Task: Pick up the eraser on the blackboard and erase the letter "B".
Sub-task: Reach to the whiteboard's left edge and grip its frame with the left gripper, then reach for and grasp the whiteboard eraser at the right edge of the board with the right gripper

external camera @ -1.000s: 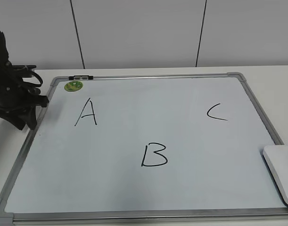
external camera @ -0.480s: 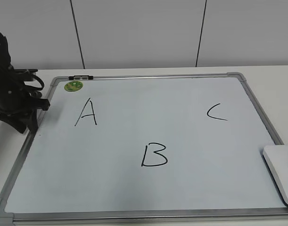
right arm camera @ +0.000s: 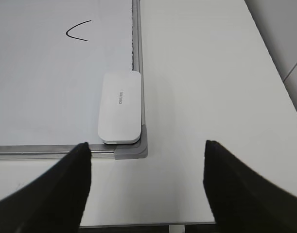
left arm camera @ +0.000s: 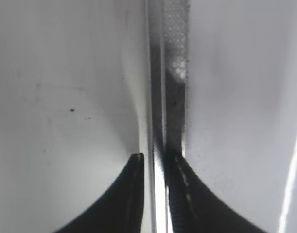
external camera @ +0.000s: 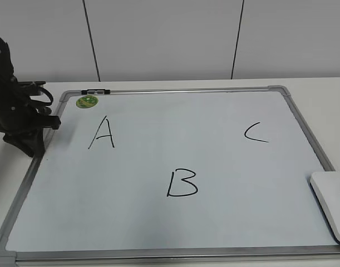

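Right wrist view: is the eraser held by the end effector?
No: the eraser lies on the blackboard by its corner, and the open right end effector is short of it.

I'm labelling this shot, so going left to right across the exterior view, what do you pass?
left gripper → green magnet → letter "A" → letter "B" → letter "C" → eraser

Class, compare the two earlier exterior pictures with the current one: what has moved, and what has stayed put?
Only the left tool changed: it closed further at the blackboard's left edge. Nothing was grasped or released. The eraser, the letter "B" and the green magnet stayed put.
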You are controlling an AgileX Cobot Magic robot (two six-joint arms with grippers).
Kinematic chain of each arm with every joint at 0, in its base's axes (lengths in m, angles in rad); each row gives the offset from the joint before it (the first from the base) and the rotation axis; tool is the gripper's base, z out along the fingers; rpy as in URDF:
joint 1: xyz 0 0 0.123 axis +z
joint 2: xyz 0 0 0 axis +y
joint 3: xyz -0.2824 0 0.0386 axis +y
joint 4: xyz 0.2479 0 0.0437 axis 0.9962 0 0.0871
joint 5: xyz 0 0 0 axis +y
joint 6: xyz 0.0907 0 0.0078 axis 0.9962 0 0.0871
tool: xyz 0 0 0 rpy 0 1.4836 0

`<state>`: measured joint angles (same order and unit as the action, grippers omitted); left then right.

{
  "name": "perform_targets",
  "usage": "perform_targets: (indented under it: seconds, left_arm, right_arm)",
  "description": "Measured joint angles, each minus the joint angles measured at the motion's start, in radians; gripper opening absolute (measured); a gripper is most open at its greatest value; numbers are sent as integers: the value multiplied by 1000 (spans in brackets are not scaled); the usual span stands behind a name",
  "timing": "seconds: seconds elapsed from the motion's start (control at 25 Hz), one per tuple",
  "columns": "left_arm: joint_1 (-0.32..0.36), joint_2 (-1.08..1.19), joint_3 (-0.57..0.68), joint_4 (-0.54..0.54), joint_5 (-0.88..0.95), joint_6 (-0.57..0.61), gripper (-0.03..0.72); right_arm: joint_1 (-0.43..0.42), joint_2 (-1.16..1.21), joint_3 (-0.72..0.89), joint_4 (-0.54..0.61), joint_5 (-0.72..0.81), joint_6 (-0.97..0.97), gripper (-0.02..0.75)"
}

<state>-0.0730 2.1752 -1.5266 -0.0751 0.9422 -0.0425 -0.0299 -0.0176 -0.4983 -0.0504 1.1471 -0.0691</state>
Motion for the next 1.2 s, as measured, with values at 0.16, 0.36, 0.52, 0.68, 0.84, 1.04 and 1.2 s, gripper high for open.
perform_targets:
  seconds: [0.16, 0.36, 0.52, 0.68, 0.84, 1.04, 1.2]
  left_arm:
    - [0, 0, 0, -9, 0, -12, 22]
    - [0, 0, 0, -3, 0, -14, 20]
    - [0, 0, 0, 1, 2, -16, 20]
    - [0, 0, 0, 1, 2, -18, 20]
    - [0, 0, -1, 8, 8, -18, 21]
    - [0, 0, -1, 16, 10, -20, 22]
    - [0, 0, -2, 16, 12, -21, 22]
  right_arm:
    - [0, 0, 0, 0, 0, 0, 535]
    - [0, 0, 0, 3, 0, 0, 535]
    - [0, 0, 0, 40, 0, 0, 535]
    - [0, 114, -22, 66, -19, 0, 535]
    - [0, 277, -70, 66, -45, 0, 535]
    - [0, 491, -125, 60, -86, 0, 535]
    - [0, 601, -138, 70, -166, 0, 535]
